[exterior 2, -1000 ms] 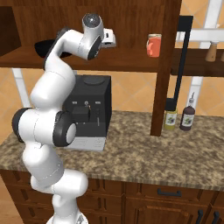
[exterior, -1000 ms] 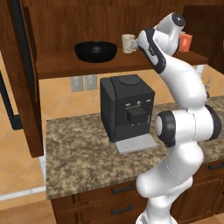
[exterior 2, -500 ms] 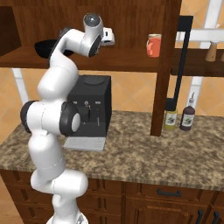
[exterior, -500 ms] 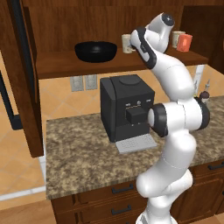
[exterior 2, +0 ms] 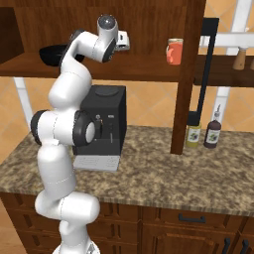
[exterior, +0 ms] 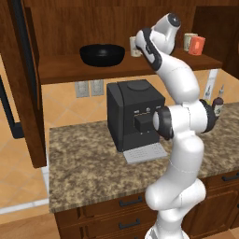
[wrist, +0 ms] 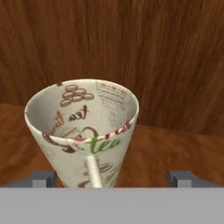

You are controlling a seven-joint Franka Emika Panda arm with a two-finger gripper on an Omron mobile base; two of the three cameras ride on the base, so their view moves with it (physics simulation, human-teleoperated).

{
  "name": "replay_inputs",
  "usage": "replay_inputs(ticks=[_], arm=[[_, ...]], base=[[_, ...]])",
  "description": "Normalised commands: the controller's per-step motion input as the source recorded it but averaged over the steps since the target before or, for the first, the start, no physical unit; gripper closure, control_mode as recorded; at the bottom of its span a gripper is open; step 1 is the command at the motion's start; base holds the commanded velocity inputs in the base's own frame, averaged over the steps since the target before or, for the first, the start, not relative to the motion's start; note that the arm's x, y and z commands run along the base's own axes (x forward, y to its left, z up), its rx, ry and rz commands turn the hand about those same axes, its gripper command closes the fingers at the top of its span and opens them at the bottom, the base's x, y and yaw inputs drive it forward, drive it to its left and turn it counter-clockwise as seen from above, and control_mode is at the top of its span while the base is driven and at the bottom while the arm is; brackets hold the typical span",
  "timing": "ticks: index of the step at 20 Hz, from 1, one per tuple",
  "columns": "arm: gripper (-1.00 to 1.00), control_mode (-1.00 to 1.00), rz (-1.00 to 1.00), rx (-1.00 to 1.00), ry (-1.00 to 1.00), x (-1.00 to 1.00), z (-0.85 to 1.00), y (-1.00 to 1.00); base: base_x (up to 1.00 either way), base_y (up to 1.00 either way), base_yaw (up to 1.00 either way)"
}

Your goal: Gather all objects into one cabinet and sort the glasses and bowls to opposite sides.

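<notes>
On the cabinet shelf (exterior: 121,70), the printed cream mug (wrist: 83,131) stands upright straight ahead of the gripper (wrist: 111,178), between its wide-open, empty jaws, right of the black bowl (exterior: 102,53), the arm having swung in from the coral mug (exterior 2: 174,51) side.

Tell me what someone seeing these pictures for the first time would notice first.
Probably the tall white arm reaching up into the dark wooden cabinet, its open gripper straddling a printed cream mug on the shelf. Next, the wide black bowl at the shelf's left end and the coral-orange mug at its right. Below them a black coffee machine stands on the granite counter.
</notes>
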Motion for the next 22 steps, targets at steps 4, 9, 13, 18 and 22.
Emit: replay_inputs(ticks=[4,9,13,18,22], arm=[[1.00,-1.00,0.07,0.00,0.01,0.00,-0.11,0.00],[1.00,-1.00,0.05,0.00,0.00,0.00,-0.06,0.00],[1.00,-1.00,0.03,0.00,0.00,-0.01,-0.01,0.00],[1.00,-1.00,0.00,0.00,0.00,-0.18,0.00,-0.13],[1.00,-1.00,-0.01,0.00,0.00,-0.26,0.00,-0.29]], base=[[0.00,0.00,0.00],[0.00,0.00,0.00],[0.00,0.00,0.00],[0.00,0.00,0.00],[0.00,0.00,0.00]])
